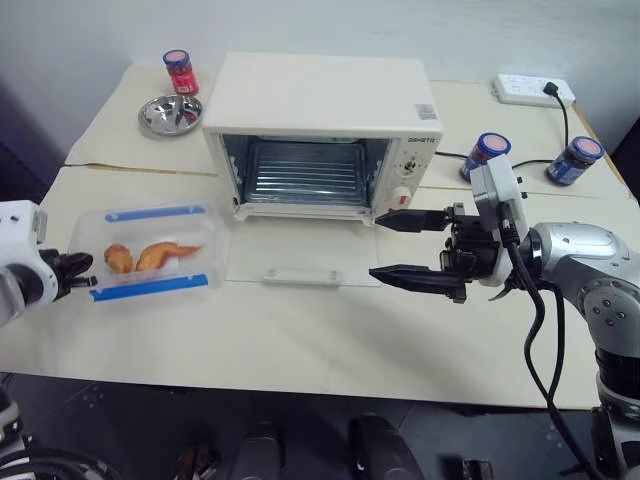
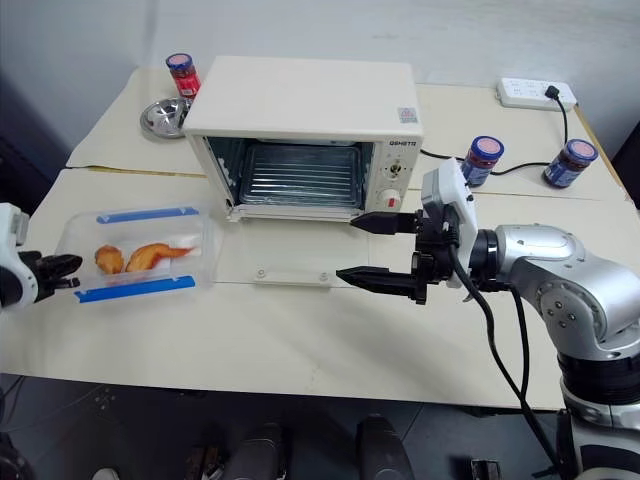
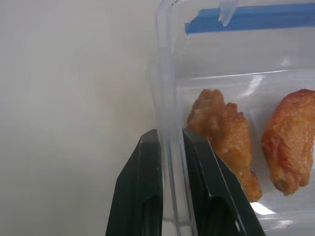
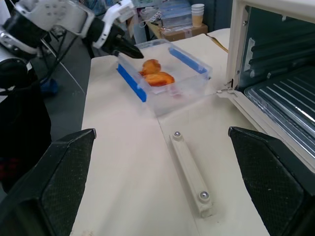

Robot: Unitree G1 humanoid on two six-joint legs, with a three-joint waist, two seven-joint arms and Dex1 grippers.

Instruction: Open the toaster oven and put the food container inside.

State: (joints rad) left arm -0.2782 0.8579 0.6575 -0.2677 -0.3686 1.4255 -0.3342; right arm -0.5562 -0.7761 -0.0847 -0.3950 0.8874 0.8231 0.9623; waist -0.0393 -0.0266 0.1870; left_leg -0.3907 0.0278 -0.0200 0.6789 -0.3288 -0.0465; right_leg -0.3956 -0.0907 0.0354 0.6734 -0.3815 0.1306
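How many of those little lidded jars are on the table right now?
3. One jar stands at the back left beside the steel bowl; two jars stand right of the toaster oven. Others could be hidden behind the oven.

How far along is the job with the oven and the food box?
Done: the toaster oven door lies open, flat on the table. In hand: the left gripper pinches the short end wall of the food container, which sits left of the oven. Left: placing it inside. The right gripper waits open.
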